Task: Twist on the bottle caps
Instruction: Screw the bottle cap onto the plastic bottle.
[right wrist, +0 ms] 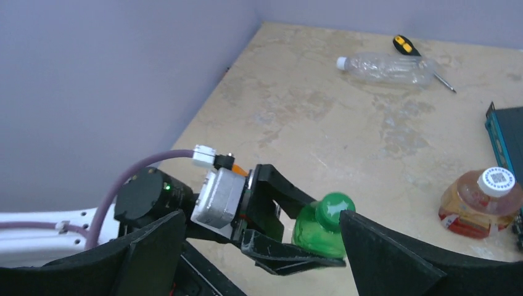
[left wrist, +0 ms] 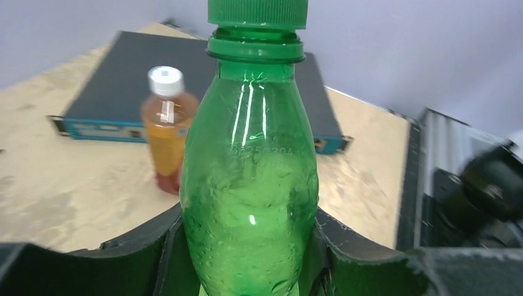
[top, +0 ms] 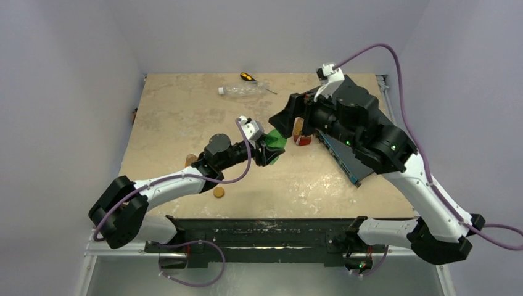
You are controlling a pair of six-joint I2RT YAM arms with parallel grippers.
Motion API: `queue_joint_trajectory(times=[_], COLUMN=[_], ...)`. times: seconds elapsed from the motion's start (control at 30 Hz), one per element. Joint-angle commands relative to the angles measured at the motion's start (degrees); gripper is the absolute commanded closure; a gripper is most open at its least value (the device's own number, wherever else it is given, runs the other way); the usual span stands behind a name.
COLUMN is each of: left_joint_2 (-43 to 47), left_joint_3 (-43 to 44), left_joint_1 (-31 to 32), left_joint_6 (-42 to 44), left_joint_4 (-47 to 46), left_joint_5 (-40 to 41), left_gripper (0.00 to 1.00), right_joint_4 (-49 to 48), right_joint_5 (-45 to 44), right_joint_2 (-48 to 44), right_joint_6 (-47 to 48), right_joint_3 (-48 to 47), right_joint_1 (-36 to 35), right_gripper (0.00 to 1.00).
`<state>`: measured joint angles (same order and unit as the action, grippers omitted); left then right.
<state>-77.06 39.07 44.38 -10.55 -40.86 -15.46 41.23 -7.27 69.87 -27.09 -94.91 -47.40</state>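
Note:
My left gripper (top: 269, 150) is shut on the green bottle (top: 278, 140) and holds it off the table. In the left wrist view the bottle (left wrist: 250, 185) sits between the fingers (left wrist: 345, 246), with a green cap (left wrist: 257, 12) on its neck. My right gripper (top: 285, 125) is open just above it. In the right wrist view the green cap (right wrist: 333, 208) lies close to the right finger (right wrist: 395, 259), not gripped. An amber bottle (top: 300, 132) with a white cap (right wrist: 497, 179) stands beside it. A clear bottle (top: 243, 90) with a white cap (right wrist: 341, 61) lies at the back.
A black-and-yellow screwdriver (top: 248, 77) lies by the clear bottle. A dark flat box with a blue edge (top: 343, 159) lies under the right arm. An orange cap (top: 219, 192) lies loose near the front; a brownish round thing (top: 190, 159) sits by the left arm.

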Motion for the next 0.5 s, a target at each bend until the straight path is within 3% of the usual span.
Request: queue_joint_trajectory(times=[0.0, 0.2, 0.37, 0.47], left_joint_2=[0.6, 0.1, -1.6, -3.1], left_joint_3=[-1.2, -6.3, -9.7, -11.0], left_joint_1=[-0.4, -3.3, -4.6, -4.6], left_joint_6=[-6.4, -22.1, -36.0, -41.6], left_joint_4=[-3.2, -23.3, -41.9, -50.5], left_joint_5=[-18.4, -33.4, -38.5, -39.6], left_gripper=[1.0, 1.0, 1.0, 1.0], right_joint_4=[-5.0, -5.5, -3.9, -3.1], right_joint_5=[10.5, 19.9, 27.6, 31.8], right_joint_2=[-2.5, -6.8, -8.8, -8.7], right_joint_6=[8.7, 14.2, 16.5, 17.0], right_joint_3=[4.5, 8.7, 9.6, 10.1], right_joint_1=[3.0, 4.6, 4.6, 4.6], right_gripper=[0.01, 0.16, 0.32, 0.34])
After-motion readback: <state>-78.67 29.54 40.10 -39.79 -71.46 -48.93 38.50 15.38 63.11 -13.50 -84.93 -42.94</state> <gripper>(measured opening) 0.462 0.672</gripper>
